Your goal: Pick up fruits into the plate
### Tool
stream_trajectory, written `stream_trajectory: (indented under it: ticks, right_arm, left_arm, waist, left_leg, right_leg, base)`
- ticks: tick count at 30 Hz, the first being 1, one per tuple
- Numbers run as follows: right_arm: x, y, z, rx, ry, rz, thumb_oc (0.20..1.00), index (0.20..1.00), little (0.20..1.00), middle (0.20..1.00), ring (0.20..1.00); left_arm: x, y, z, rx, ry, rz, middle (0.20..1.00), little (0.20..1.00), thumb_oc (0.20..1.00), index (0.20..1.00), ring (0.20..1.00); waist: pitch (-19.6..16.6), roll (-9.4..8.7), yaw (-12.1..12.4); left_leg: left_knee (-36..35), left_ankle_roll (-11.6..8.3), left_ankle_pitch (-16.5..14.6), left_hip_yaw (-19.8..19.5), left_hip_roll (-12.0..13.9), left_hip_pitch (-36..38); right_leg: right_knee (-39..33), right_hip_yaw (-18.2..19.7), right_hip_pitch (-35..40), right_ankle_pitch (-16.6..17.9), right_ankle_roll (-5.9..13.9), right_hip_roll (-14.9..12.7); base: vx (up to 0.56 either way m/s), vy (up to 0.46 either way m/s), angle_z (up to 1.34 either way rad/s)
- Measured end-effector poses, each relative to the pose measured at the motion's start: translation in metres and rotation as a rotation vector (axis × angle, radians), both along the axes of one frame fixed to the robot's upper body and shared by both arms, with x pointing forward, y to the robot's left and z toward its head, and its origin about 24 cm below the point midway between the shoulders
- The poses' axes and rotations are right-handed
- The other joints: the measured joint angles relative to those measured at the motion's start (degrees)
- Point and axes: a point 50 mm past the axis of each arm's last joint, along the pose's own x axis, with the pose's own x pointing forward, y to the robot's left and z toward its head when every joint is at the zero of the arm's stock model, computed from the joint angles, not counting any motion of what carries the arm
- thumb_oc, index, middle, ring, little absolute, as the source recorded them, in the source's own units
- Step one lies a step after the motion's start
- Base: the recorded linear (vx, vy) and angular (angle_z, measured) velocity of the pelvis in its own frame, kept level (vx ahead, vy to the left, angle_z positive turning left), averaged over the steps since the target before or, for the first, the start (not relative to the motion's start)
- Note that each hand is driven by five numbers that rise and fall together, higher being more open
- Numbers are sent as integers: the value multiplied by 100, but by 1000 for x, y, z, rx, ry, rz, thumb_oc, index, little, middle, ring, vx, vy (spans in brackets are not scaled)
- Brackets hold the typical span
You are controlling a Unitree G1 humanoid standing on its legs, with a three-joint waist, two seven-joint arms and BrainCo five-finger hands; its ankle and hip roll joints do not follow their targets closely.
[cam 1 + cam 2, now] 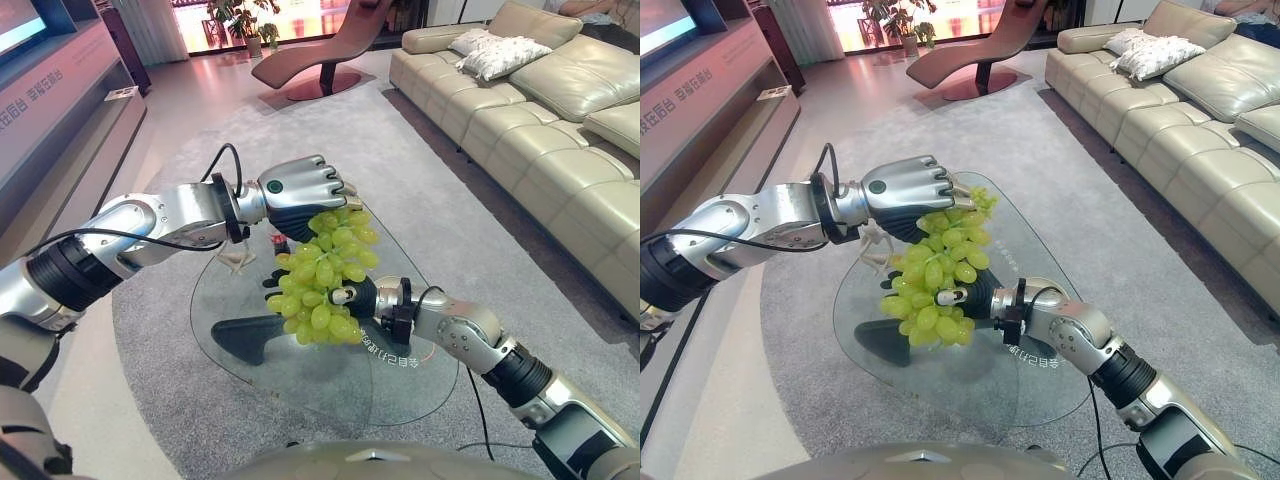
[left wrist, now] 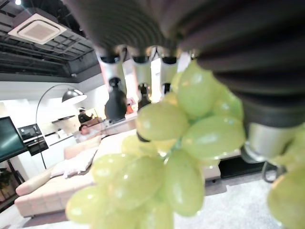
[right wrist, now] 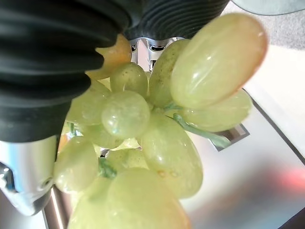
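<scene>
- Hanging in the centre of the left eye view, a large bunch of green grapes (image 1: 325, 280) is seen above the glass table (image 1: 420, 385), which takes up the lower middle of the frame.
- The left hand (image 1: 300, 195) is seen entering from the left of the frame and is placed at the top of the bunch; its fingers are curled downward over the upper grapes, so the bunch is gripped from above.
- In the left wrist view, silver fingers (image 2: 136, 71) are shown bent down behind the grapes, with the fruit pressed close against the dark ribbed cover.
- The right hand (image 1: 355, 297) is seen coming from the lower right and is set against the lower right side of the bunch; a dark-tipped finger is seen lying on the grapes, but whether the fingers are closed cannot be told, since most of them are hidden behind the fruit.
- A grey carpet (image 1: 500, 250) is seen beneath the table, a beige sofa (image 1: 560, 110) fills the upper right of the frame, and a brown lounge chair (image 1: 320, 50) stands at the top centre.
</scene>
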Motion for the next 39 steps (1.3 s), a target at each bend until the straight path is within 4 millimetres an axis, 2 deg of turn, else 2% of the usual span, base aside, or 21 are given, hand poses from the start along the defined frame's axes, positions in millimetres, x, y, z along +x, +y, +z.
stream_trajectory:
  ticks: [4, 5, 6, 30, 31, 32, 33, 39]
  right_arm:
    - [-3, 4, -1, 12, 19, 10, 1000, 1000, 1000, 1000, 1000]
    - [-3, 5, -1, 14, 22, 11, 655, 655, 655, 655, 655]
    - [-3, 5, -1, 14, 23, 10, 200, 200, 200, 200, 200]
    - [-3, 8, -1, 26, 37, 4, 200, 200, 200, 200, 200]
    - [-3, 8, -1, 26, 37, 3, 200, 200, 200, 200, 200]
    - [-3, 8, -1, 26, 37, 3, 200, 200, 200, 200, 200]
    - [-3, 8, -1, 25, 37, 2, 200, 200, 200, 200, 200]
    - [-5, 6, -6, 9, 49, -20, 200, 200, 200, 200, 200]
  left_arm:
    - [0, -1, 0, 4, 3, -2, 200, 200, 200, 200, 200]
    - [0, -1, -1, 6, 4, -1, 200, 200, 200, 200, 200]
    - [0, -1, -1, 10, 6, 0, 200, 200, 200, 200, 200]
    - [6, 3, -3, 24, 18, 49, 200, 200, 200, 200, 200]
    - [6, 3, -3, 23, 19, 48, 539, 539, 539, 539, 539]
    - [6, 3, -3, 23, 19, 48, 539, 539, 539, 539, 539]
    - [6, 3, -3, 22, 20, 48, 1000, 1000, 1000, 1000, 1000]
    - [7, -2, 4, -38, 8, 42, 1000, 1000, 1000, 1000, 1000]
  waist:
    - [-9, 13, -7]
    - [-10, 16, -8]
    - [-11, 17, -6]
    - [-14, 17, -1]
    - [-14, 17, -1]
    - [-14, 17, 0]
    - [-14, 17, -1]
    - [-15, 16, 9]
  left_leg:
    - [0, 0, 0, 1, 1, 0]
    - [0, 0, 0, 1, 1, 0]
    - [0, 0, 0, 0, 1, 0]
    - [-1, 0, 0, -6, 3, -4]
    - [-1, 0, 0, -7, 3, -5]
    - [-1, 0, 0, -8, 3, -5]
    - [-1, 0, 0, -9, 3, -5]
    - [-1, 0, 0, -16, 4, -16]
  right_leg:
    - [0, 1, -1, 0, 0, 1]
    - [0, 1, -1, 0, 0, 1]
    - [0, 0, 0, 0, 0, 2]
    - [0, -10, 0, 0, 0, 1]
    - [0, -11, 0, 0, 0, 1]
    - [0, -12, 0, 0, 0, 1]
    - [0, -13, 0, 0, 0, 1]
    - [0, -22, -2, 0, 0, 3]
  base:
    - [0, 0, 0]
    - [0, 0, 0]
    - [0, 0, 0]
    - [-3, 1, 0]
    - [0, 0, 0]
    - [0, 0, 0]
    - [0, 0, 0]
    - [0, 0, 0]
